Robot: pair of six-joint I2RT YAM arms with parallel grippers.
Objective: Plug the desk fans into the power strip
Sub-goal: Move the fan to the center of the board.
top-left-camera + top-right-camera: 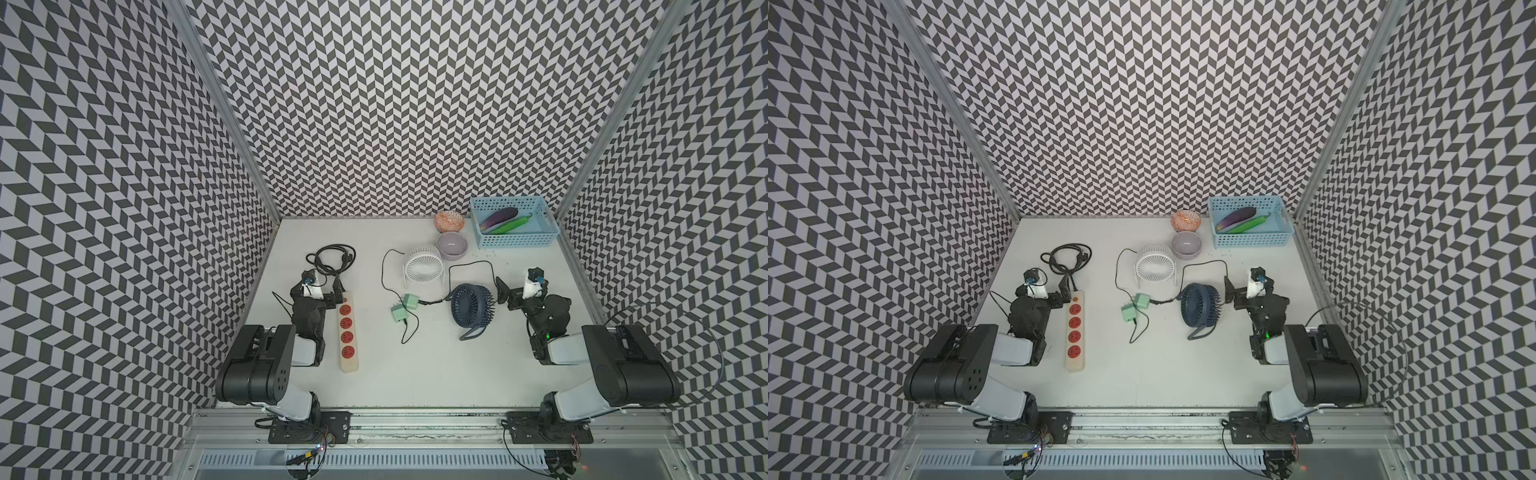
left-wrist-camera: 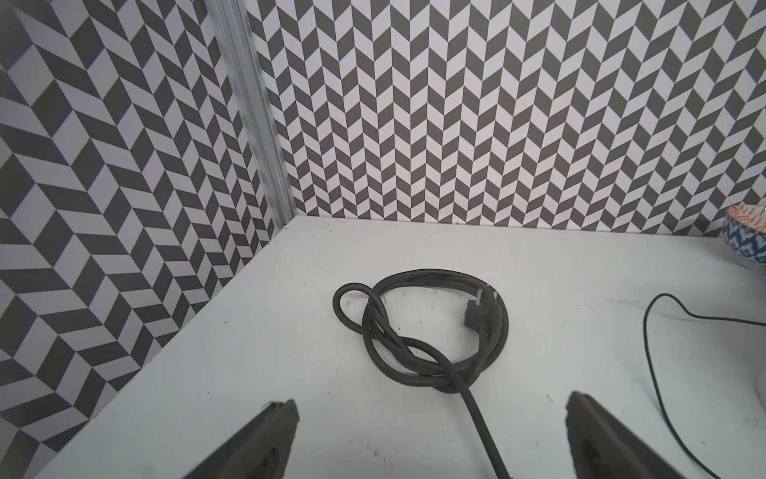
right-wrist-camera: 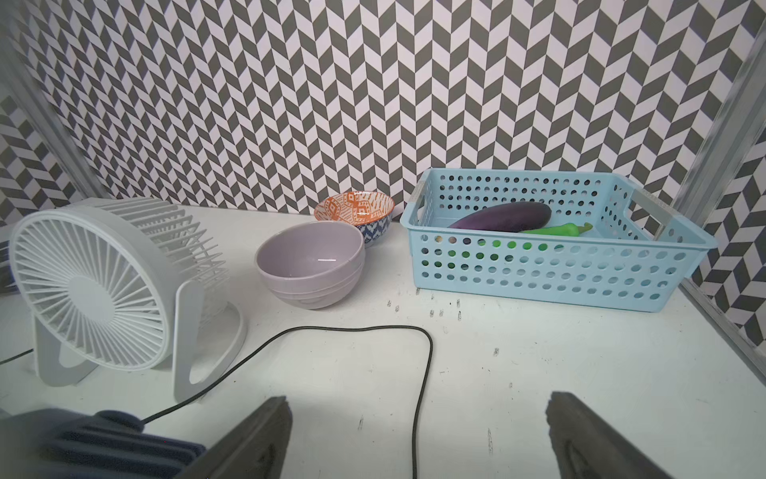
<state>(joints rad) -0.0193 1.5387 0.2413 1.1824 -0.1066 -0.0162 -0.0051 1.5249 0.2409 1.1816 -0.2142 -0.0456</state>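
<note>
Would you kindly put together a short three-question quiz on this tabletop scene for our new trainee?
1. True or false: one red socket of the power strip already holds a plug.
2. What lies in the blue basket? A) two bowls B) an aubergine and a green vegetable C) two green adapters
3. How many fans stand on the table?
Key: 1. False, all four sockets are empty. 2. B. 3. Two: the white fan and the dark blue fan.
</note>
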